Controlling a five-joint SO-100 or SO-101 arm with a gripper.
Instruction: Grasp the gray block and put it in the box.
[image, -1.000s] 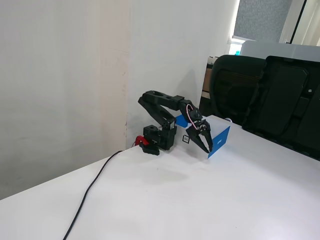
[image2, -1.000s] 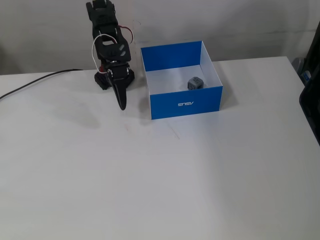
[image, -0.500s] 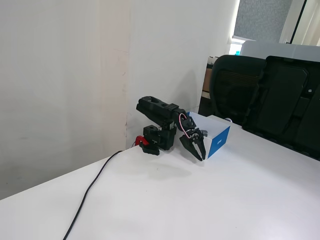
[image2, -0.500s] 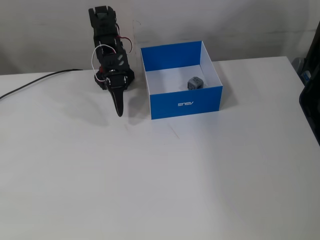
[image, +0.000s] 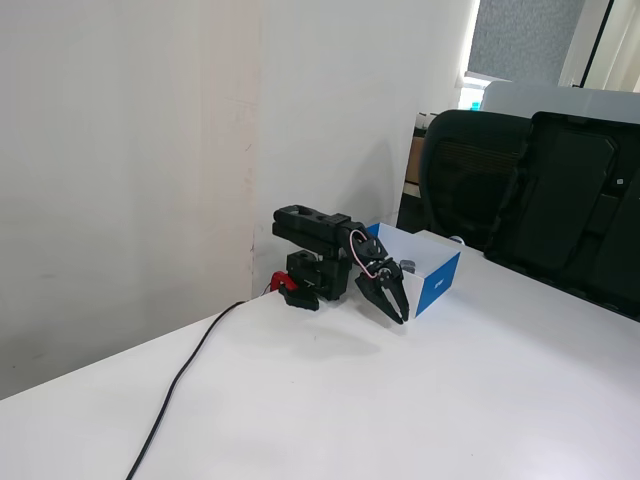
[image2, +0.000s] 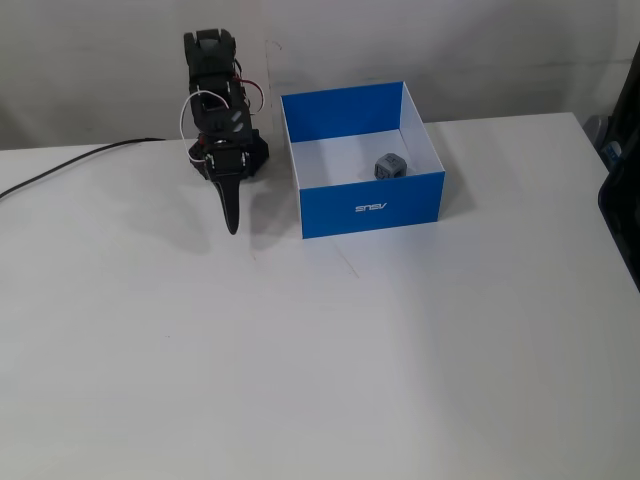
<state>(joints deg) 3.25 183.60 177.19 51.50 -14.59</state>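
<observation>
The gray block (image2: 389, 166) lies inside the box (image2: 370, 208), near the box's front blue wall. In a fixed view it shows just above the box rim (image: 408, 266). The box (image: 440, 284) is open-topped with blue and white sides and stands right of the arm. My gripper (image2: 232, 222) is folded down beside the box, to its left in a fixed view, with its tip pointing at the table. Its jaws are together and hold nothing. In a fixed view the gripper (image: 396, 310) hangs in front of the box's near corner.
A black cable (image: 185, 375) runs from the arm's base across the table toward the front left. A red clamp (image: 283, 283) sits at the base. Black chairs (image: 540, 190) stand behind the table's far edge. A white wall is close behind the arm.
</observation>
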